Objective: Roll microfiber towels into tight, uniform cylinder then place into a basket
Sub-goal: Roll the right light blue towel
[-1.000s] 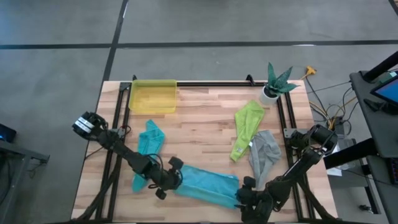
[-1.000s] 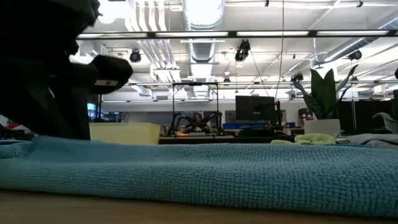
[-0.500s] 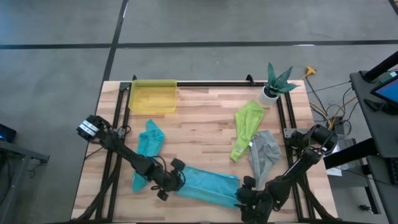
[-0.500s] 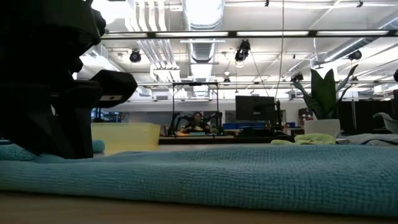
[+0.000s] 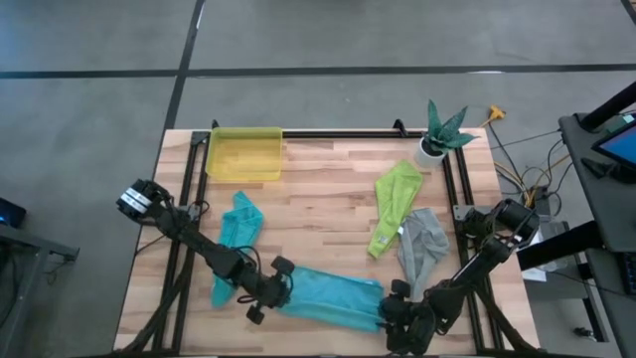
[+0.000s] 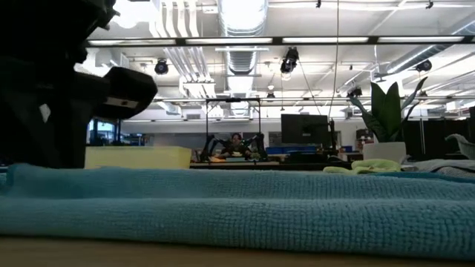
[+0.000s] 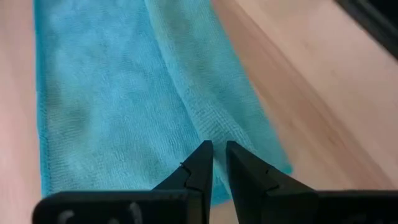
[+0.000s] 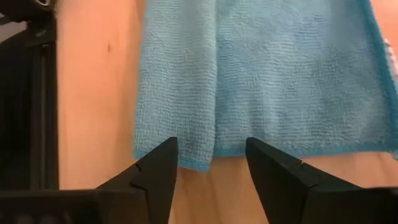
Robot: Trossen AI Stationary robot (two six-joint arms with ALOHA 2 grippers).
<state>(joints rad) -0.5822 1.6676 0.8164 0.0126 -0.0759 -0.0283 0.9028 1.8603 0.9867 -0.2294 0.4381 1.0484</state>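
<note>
The light blue towel (image 5: 328, 295) lies as a long strip along the table's near edge, with a lengthwise fold line (image 8: 214, 74) running down it. My left gripper (image 7: 214, 152) is at its left end, shut on the cloth. My right gripper (image 8: 211, 155) stands open over its right end edge, one finger on each side of the fold line. The teal towel (image 5: 237, 234), lime green towel (image 5: 395, 204) and grey towel (image 5: 422, 247) lie crumpled on the table. The yellow basket (image 5: 244, 154) stands at the far left. My left gripper has the light blue towel's left end (image 7: 205, 134) between its nearly closed fingertips, right at the fold line. The fingers slant down from the table's left and point along the strip. The end stands a little raised (image 6: 22, 174); the rest lies on the table.
A white plant pot (image 5: 434, 146) stands at the far right corner. Black rails (image 5: 338, 132) run along the table's far edge and both sides. Bare wood (image 5: 318, 199) lies open in the middle between the towels.
In the low view the towel's left end under my left gripper sank half a second ago and has come up again. The rest of the strip now shows a raised lengthwise fold on its near side.
</note>
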